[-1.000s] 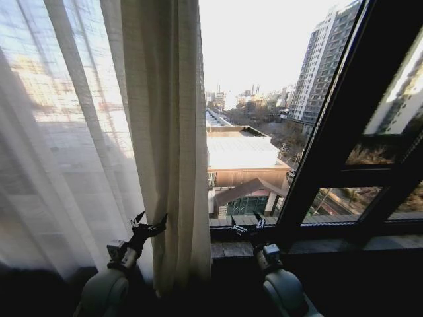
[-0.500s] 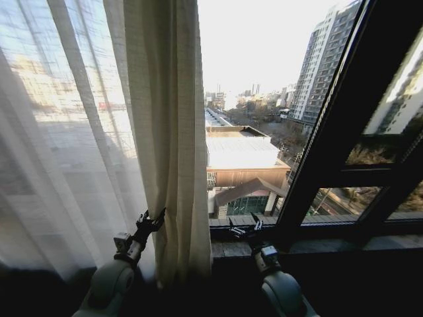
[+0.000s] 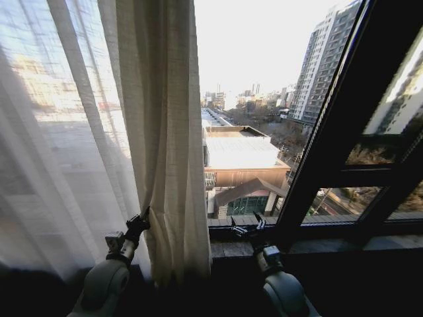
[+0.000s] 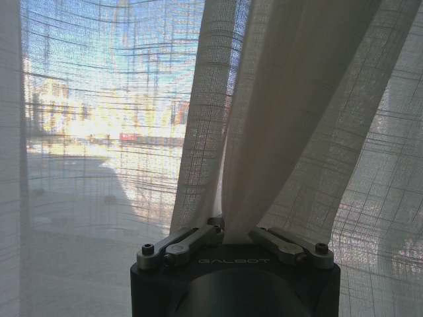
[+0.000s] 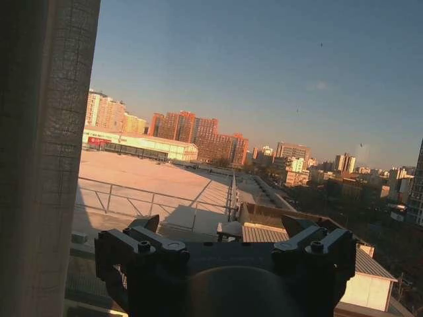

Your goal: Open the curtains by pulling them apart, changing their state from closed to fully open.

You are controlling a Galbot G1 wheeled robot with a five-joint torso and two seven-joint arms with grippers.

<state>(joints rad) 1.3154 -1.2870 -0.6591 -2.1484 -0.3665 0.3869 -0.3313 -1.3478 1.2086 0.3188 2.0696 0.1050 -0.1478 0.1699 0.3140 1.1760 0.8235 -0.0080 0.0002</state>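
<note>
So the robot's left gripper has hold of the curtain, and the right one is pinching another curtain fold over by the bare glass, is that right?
Not quite. The left gripper does hold the curtain, but the right gripper grips nothing: in the right wrist view its jaws stand open before the bare window glass.

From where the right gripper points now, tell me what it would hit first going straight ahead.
Most likely the window glass. The right gripper hovers open at the sill, aimed outward at the rooftops, with nothing between its fingers. The curtain hangs off to its side, not in line. How near the pane is cannot be judged.
</note>
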